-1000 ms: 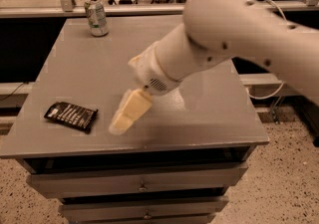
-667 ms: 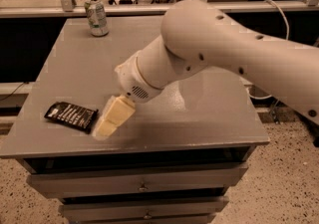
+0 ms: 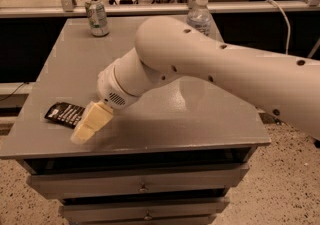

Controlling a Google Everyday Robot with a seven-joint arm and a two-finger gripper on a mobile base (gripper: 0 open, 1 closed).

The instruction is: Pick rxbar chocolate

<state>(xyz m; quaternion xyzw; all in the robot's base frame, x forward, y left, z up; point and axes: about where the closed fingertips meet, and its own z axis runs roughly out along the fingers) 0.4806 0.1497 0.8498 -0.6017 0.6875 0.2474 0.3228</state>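
Rxbar chocolate (image 3: 63,113) lies nr table (image 3: 170,119) front-left edge; right end hidden behind end effector (image 3: 82,133); grip state can't tell.

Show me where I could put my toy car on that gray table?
Bare room: the left side of the table between the can and the snack bar, and the front right, beside the arm. The front left corner is crowded: the hand is at the snack bar's right end. The water bottle takes the back.

Tool (image 3: 82,134) just beside rxbar chocolate (image 3: 62,114)
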